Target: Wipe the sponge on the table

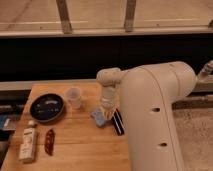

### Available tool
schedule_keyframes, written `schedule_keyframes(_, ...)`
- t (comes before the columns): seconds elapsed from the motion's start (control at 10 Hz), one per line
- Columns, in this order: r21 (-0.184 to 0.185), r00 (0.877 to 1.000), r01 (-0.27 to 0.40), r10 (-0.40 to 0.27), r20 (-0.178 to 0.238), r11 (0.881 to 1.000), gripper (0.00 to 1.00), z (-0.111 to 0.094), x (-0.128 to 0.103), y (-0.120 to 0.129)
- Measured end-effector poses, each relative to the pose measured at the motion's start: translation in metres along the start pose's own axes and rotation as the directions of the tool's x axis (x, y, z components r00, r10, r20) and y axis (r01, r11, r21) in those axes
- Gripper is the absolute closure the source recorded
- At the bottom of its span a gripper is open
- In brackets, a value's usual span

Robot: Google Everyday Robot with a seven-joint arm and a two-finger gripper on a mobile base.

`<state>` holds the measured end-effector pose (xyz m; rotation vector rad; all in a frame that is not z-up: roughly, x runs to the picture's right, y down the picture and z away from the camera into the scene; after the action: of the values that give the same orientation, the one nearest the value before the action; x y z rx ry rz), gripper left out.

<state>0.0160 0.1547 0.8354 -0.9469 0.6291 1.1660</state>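
Blue-grey sponge [97, 118] is held over the light wooden table [75, 148], in the hand [106, 109].

cream gripper [106, 106] holding a blue-grey sponge [98, 118] over the light wood, plank-lined table [80, 147], near a black block [118, 123], clear cup [74, 97] and dark plate [46, 108].

Bulky white rounded arm [150, 115]; claw [106, 107], perhaps yellowish, by sponge [98, 118].
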Motion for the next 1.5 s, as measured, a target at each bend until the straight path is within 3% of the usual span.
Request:
schedule_keyframes(0.3, 0.011, 1.0, 0.009, -0.009, -0.005, 1.0, 1.0, -0.018, -0.039, 0.002)
schedule_keyframes(0.6, 0.032, 0.994, 0.104, -0.103, -0.039, 0.994, 1.0, -0.016, -0.058, 0.042)
schedule_keyframes(0.9, 0.042, 0.979, 0.199, -0.197, -0.059, 0.979, 1.0, -0.004, -0.033, 0.079)
schedule_keyframes(1.1, 0.023, 0.966, 0.251, -0.249, -0.066, 0.968, 1.0, 0.011, -0.001, 0.103)
schedule_keyframes(1.3, 0.013, 0.971, 0.229, -0.228, -0.065, 0.973, 1.0, 0.023, 0.028, 0.101)
schedule_keyframes(1.5, 0.001, 0.985, 0.165, -0.165, -0.053, 0.986, 1.0, 0.029, 0.057, 0.072)
